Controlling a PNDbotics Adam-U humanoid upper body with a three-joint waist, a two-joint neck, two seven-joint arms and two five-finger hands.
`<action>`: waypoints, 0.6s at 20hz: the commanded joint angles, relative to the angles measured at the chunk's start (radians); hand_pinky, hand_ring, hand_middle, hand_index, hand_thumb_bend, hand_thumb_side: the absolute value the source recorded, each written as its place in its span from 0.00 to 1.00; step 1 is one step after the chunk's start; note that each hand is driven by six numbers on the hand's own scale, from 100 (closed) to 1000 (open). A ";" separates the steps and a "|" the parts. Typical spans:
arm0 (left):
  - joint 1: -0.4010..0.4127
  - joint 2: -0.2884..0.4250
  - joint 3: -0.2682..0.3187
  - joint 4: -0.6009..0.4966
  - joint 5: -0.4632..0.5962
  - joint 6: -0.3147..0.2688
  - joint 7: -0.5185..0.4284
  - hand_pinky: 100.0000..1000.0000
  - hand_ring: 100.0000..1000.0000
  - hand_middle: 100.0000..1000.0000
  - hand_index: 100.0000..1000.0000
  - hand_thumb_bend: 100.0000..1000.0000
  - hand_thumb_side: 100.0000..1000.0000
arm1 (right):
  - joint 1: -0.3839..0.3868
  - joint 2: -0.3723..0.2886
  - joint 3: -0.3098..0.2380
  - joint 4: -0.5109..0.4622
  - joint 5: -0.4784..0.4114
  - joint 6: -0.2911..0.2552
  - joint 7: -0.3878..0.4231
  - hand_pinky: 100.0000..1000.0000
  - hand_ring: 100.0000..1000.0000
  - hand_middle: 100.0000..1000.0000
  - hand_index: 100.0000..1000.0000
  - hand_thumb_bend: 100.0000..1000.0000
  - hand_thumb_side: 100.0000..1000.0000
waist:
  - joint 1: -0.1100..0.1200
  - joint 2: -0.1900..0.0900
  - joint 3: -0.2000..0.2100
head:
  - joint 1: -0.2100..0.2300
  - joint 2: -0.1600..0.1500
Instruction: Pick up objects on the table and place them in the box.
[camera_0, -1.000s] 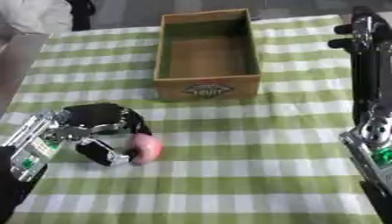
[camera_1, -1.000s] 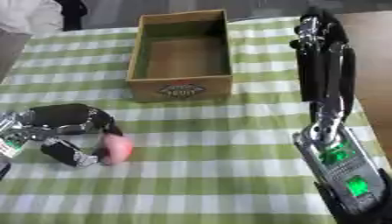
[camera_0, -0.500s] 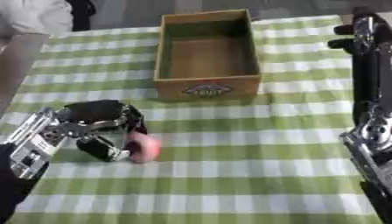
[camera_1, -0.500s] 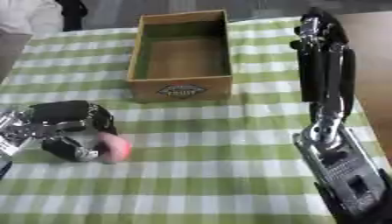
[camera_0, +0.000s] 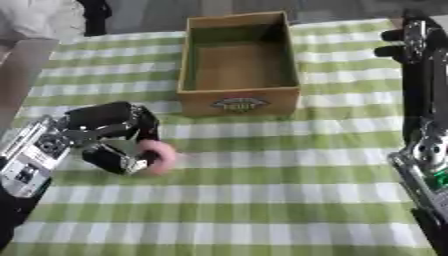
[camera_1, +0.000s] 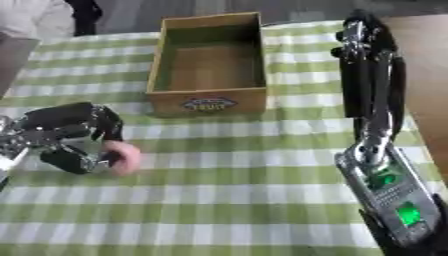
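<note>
On the left, at about eight o'clock on the table, is the robot's left hand (camera_0: 105, 132). It is black with silver parts. Its fingers and thumb are curled around one pink ball (camera_0: 160, 156), pinching it from the left side. The ball is round and soft pink. It is low over the cloth, and it is hard to tell if it touches the cloth or not.

There is one tablecloth (camera_0: 262, 200). It has green and white checks and covers most of the table.

In the middle, at about twelve o'clock, sits one wooden box (camera_0: 238, 95). It is brown, open on top, and has nothing inside. There is a small diamond-shaped label on its front wall. The ball is at about seven o'clock from the box, well apart from it.

On the right, at about three o'clock, the robot's right arm (camera_1: 376, 100) runs from the near edge up toward the far side. The right hand (camera_1: 357, 35) is at its top end, near the box's far right corner. Its fingers are open.

So there is one ball, one box and two hands.
</note>
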 joint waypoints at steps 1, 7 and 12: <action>-0.024 0.031 0.032 -0.015 0.030 -0.353 -0.352 0.21 0.34 0.35 0.41 0.00 0.19 | -0.007 -0.010 -0.004 -0.020 -0.006 0.064 -0.074 0.84 0.62 0.62 0.88 0.00 1.00 | -0.004 -0.023 0.003 | -0.002 -0.009; -0.035 0.055 0.068 -0.022 0.067 -0.353 -0.314 0.19 0.32 0.32 0.38 0.00 0.20 | -0.005 -0.009 -0.004 -0.020 -0.005 0.066 -0.075 0.84 0.62 0.62 0.88 0.00 1.00 | -0.001 -0.027 0.002 | 0.000 -0.006; -0.060 0.101 0.092 -0.016 0.068 -0.353 -0.220 0.13 0.30 0.31 0.40 0.00 0.21 | -0.007 -0.009 -0.002 -0.020 -0.003 0.066 -0.072 0.84 0.62 0.62 0.88 0.00 1.00 | 0.002 -0.029 -0.004 | 0.006 -0.009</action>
